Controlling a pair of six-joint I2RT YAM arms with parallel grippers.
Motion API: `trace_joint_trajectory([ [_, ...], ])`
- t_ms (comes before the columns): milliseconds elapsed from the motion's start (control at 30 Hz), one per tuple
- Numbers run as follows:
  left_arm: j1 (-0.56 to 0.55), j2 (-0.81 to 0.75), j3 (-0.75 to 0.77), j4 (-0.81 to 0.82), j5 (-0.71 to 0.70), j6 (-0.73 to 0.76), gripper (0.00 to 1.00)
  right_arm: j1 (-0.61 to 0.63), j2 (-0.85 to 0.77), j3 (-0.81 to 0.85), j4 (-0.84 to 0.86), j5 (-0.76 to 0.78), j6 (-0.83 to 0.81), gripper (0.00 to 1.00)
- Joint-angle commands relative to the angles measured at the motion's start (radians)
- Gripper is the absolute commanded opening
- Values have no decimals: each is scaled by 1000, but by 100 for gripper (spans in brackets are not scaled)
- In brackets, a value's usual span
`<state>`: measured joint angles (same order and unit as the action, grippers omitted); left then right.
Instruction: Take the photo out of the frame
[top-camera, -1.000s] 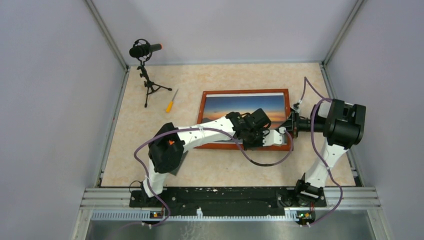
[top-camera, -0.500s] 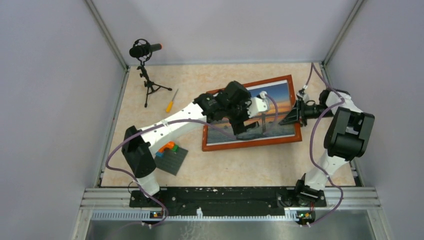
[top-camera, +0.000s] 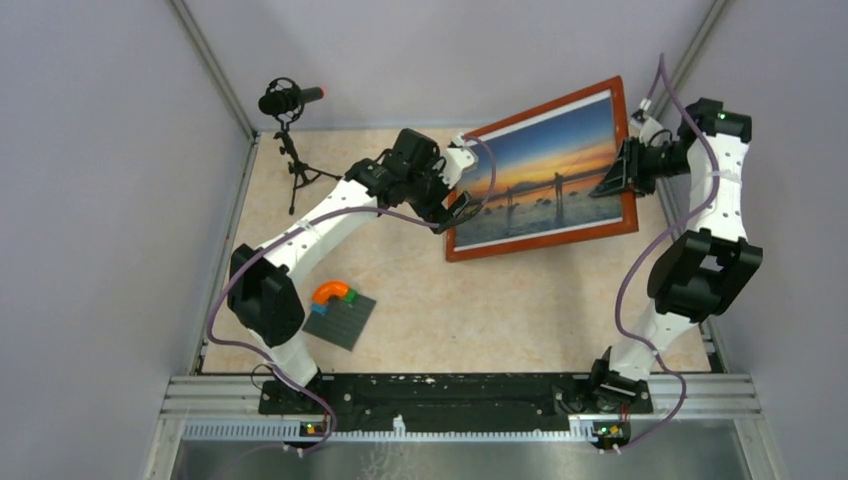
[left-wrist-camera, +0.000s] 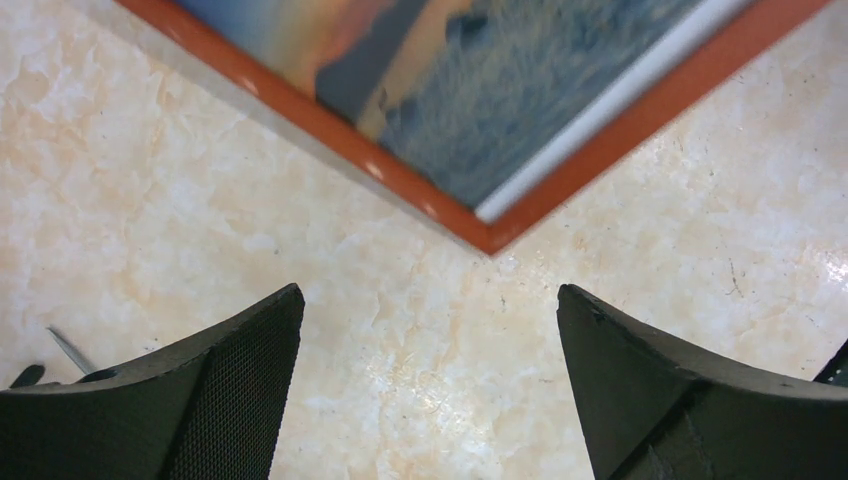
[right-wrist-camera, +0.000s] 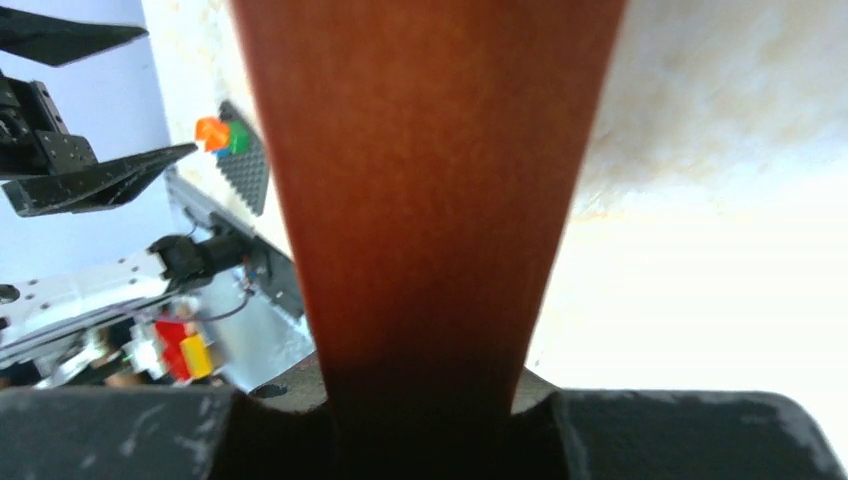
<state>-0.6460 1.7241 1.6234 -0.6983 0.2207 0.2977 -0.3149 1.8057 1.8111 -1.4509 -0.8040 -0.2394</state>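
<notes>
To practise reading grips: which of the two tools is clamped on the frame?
The right tool, shut on the right edge of the frame and holding it tilted. The left tool stands wide open, gripping nothing.

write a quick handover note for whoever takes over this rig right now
left claw: open, empty, above the table just off the frame corner.
right claw: shut on the frame's right edge, holding it raised and tilted, picture side up.
photo: still in the frame.
done: frame lifted.
left: probably turn it over, open the back, pull the photo out.
</notes>
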Motion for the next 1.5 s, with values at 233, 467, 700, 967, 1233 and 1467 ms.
trace_joint_trajectory([
  [233, 112, -52, -15, 60, 45, -83, 99, 8, -103, 428, 149, 84, -41, 0],
  [467, 231, -49, -5, 66, 110, -174, 99, 43, -139, 533, 211, 195, -76, 0],
  [700, 306, -37, -5, 57, 173, -235, 99, 136, -143, 600, 255, 331, -158, 0],
  [967, 359, -61, -5, 52, 249, -245, 99, 465, -244, 395, 456, 737, -390, 0],
  [1233, 440, -98, -3, 39, 335, -290, 99, 756, -445, -122, 806, 1065, -603, 0],
  [1467, 541, -136, -22, 44, 415, -369, 99, 943, -630, -565, 1070, 1214, -741, 0],
])
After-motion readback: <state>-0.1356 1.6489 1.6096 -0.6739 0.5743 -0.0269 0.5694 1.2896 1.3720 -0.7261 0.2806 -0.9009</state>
